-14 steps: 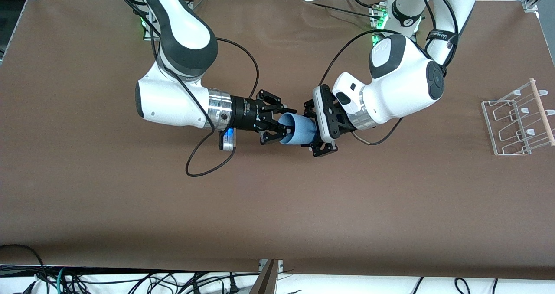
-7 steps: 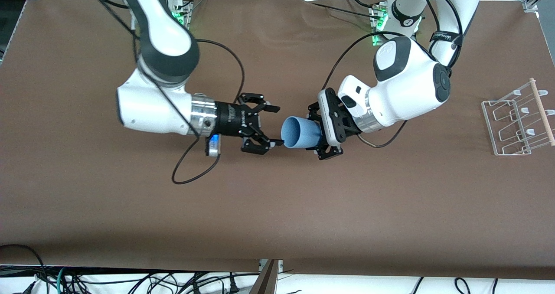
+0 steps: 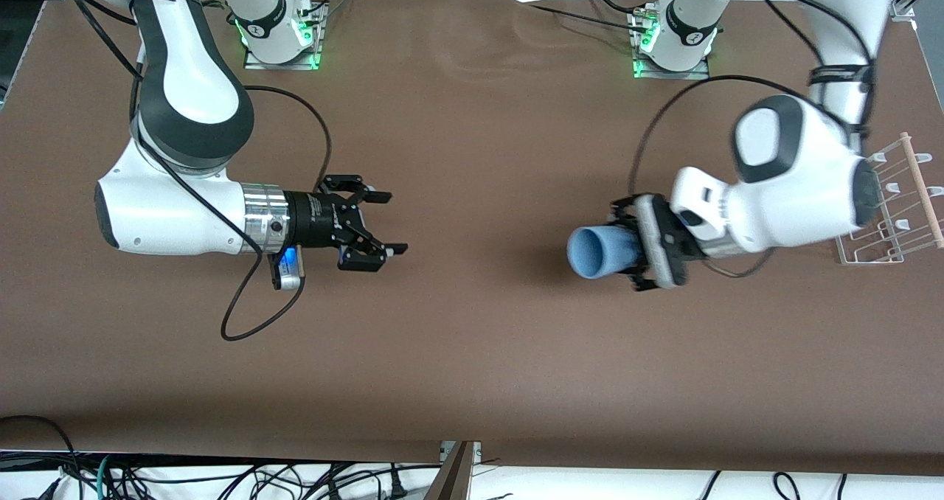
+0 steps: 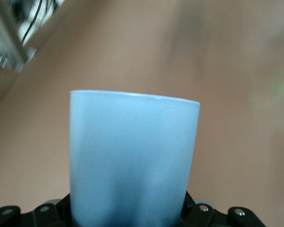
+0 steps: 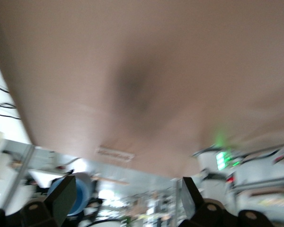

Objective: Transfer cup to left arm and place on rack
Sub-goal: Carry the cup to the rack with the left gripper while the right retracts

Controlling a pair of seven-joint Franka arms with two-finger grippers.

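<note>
The left tool [image 3: 633, 253] grips the cup [image 3: 599, 252] by its base, holding it on its side above the counter [image 3: 472, 352], with the open mouth pointing away from the rack [image 3: 885, 203]. The rack stands at the left arm's end of the counter, partly hidden by the left arm [image 3: 789, 175]. The right tool [image 3: 383, 223] hangs open and empty, well apart from the cup, toward the right arm's end.

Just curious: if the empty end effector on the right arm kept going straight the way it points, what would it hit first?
Probably the cup, held sideways by the left end effector. The right end effector points at it, open; heights are unclear.
</note>
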